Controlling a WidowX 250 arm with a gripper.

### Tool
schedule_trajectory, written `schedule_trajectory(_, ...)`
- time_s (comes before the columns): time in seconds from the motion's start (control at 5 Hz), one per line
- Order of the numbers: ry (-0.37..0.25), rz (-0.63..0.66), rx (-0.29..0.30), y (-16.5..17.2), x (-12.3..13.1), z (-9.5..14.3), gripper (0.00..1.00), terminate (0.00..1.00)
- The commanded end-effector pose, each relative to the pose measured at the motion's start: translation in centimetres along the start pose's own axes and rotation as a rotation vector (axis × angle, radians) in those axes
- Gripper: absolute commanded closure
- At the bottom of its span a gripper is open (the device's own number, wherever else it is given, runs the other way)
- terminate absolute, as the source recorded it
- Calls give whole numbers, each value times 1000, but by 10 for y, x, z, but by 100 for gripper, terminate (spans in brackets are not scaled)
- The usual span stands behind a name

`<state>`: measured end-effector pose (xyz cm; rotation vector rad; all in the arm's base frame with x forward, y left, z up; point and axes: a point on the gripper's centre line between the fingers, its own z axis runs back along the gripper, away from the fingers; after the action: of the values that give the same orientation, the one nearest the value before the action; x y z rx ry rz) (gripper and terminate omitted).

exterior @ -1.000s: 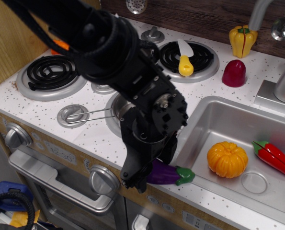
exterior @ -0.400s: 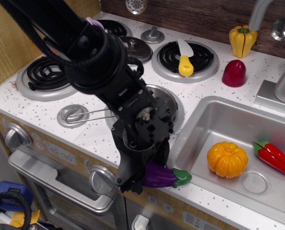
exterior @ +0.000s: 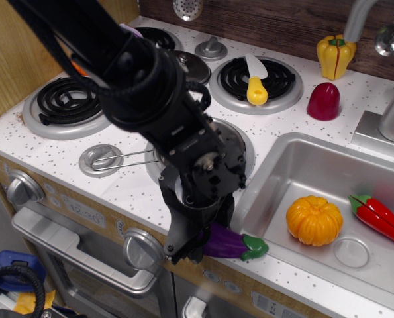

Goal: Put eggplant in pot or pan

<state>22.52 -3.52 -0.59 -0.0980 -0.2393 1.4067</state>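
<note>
Eggplant (exterior: 231, 243) first: we count one, purple with a green cap, lying on its side on the front edge of the counter (exterior: 64, 152), at the front-left corner of the sink (exterior: 329, 172). One steel pot (exterior: 231, 140) sits on the near burner behind it, mostly hidden by our arm, its wire handle (exterior: 120, 159) reaching left across the countertop. We see two bare coil burners, one yellow-handled utensil (exterior: 256, 83) lying on the back burner, one yellow pepper (exterior: 336, 55), one dark red piece (exterior: 324, 101), and in the sink one orange pumpkin (exterior: 314, 220) and one red pepper (exterior: 381, 218). Our gripper (exterior: 195, 246) is down at the eggplant's stemless end, its fingers against it and covering it. From this angle we cannot tell how far the jaws are apart, or whether they have clenched on it.
</note>
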Motion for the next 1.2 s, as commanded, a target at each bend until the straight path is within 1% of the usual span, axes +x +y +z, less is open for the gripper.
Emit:
schedule_trajectory(0.0, 3, -34, 22, -8, 1, 28, 100, 0)
schedule_trajectory(0.2, -14, -49, 53, -11, 10, 52, 100, 0)
schedule_trajectory(0.4, -73, -70, 55, -25, 33, 75, 100, 0)
schedule_trajectory(0.6, -139, -123, 24, -44, 65, 82, 100, 0)
schedule_trajectory(0.8, -163, -178, -12, -63, 88, 75, 100, 0)
schedule_trajectory(1.0, -189, -226, -50, -76, 105, 64, 100, 0)
